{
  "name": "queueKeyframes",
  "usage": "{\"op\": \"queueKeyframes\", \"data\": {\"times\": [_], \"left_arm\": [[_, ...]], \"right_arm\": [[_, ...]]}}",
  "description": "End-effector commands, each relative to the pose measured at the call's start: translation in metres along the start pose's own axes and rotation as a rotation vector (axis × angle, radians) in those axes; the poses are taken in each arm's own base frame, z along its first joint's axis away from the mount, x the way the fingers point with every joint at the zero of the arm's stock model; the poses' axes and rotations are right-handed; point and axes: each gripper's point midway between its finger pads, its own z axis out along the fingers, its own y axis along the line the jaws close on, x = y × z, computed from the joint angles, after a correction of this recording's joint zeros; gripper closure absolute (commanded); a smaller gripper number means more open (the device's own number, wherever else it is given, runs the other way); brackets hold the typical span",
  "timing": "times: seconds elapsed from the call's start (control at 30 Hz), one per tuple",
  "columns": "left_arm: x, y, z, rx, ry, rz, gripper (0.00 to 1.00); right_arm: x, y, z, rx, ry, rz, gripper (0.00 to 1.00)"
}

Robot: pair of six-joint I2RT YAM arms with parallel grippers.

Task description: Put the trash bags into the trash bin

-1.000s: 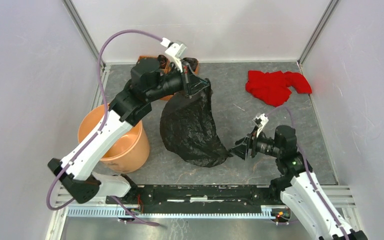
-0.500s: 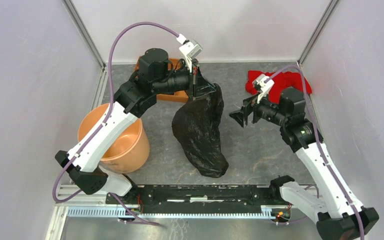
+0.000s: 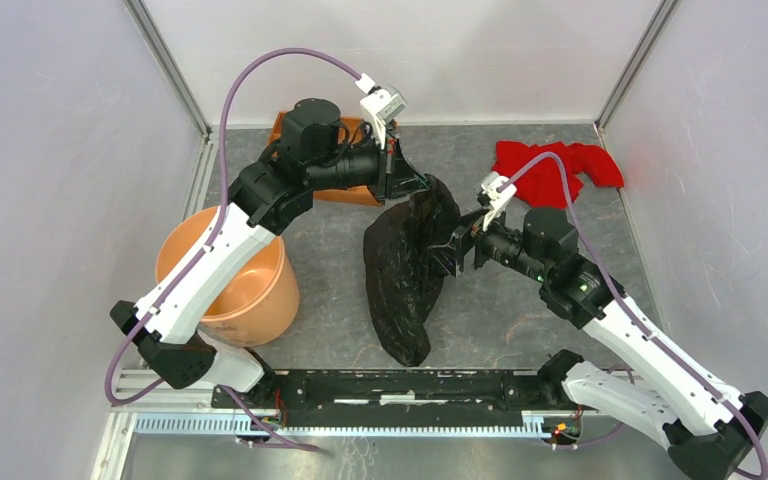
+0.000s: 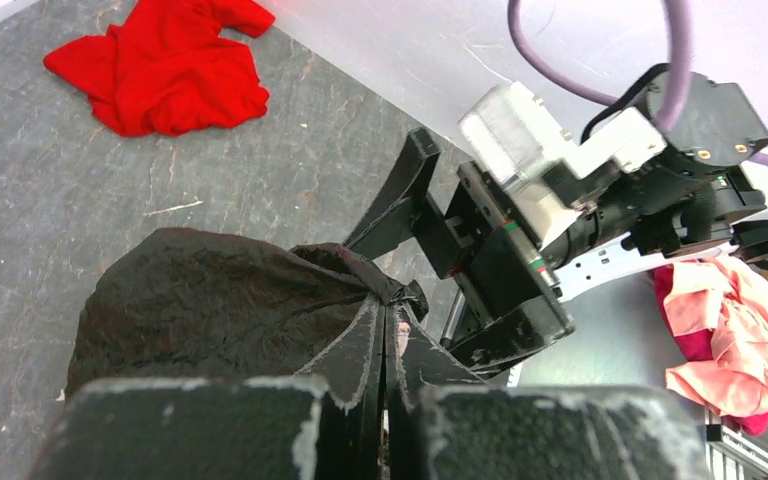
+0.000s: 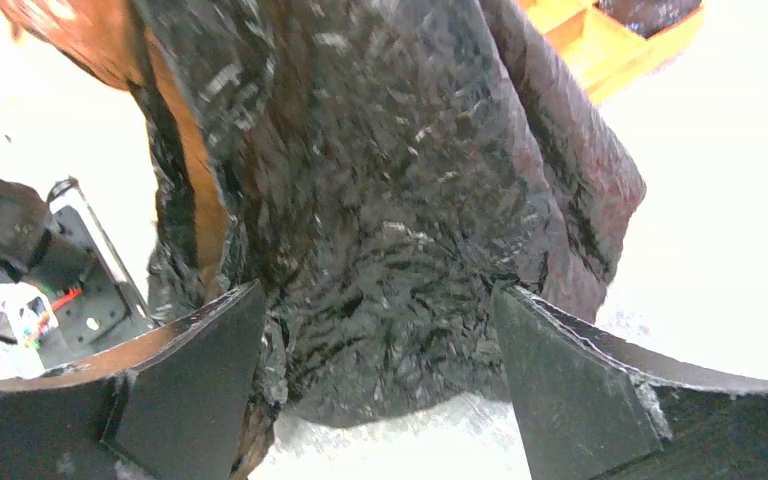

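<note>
Table: grey, stone-patterned top, walled in by pale panels at the back and both sides.

Left arm: white links with a black wrist. It rises from the near-left base, passes over the trash bin and reaches toward the far middle of the table.

Right arm: reaches from the near-right base toward the centre, its wrist pointing left at the bag.

Trash bin: round peach-orange bucket standing upright at the left, mouth open, partly under the left arm.

Trash bag: crinkled black film, drawn into a long shape from the far middle down toward the near edge. It is outside the bin, to its right and apart from it. From above it is not clear whether its lower end rests on the table.

Red cloth: crumpled heap at the far right, apart from the bag.

Wooden tray: orange-brown, mostly hidden beneath the left wrist. The right wrist view shows its square compartments behind the bag.

Left gripper: fingers pinched together on the gathered top edge of the bag, whose film fans out from the pinch.

Right gripper: jaws spread wide just beside the bag's upper part. From its own camera the black film fills the space between the two fingers. Contact cannot be told.
</note>
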Motion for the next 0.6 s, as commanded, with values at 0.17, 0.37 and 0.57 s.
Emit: {"op": "queueKeyframes", "data": {"times": [0.17,0.37,0.57], "left_arm": [[-0.008,0.002,-0.007,-0.050,-0.022,0.033,0.98],[-0.010,0.015,-0.007,-0.126,-0.033,0.023,0.98],[-0.009,0.021,-0.005,-0.147,-0.032,0.023,0.98]], "right_arm": [[-0.032,0.031,0.020,-0.017,-0.127,0.090,0.15],[-0.024,0.049,0.013,-0.029,-0.126,0.114,0.13],[-0.014,0.047,0.005,0.000,-0.098,0.116,0.11]]}}
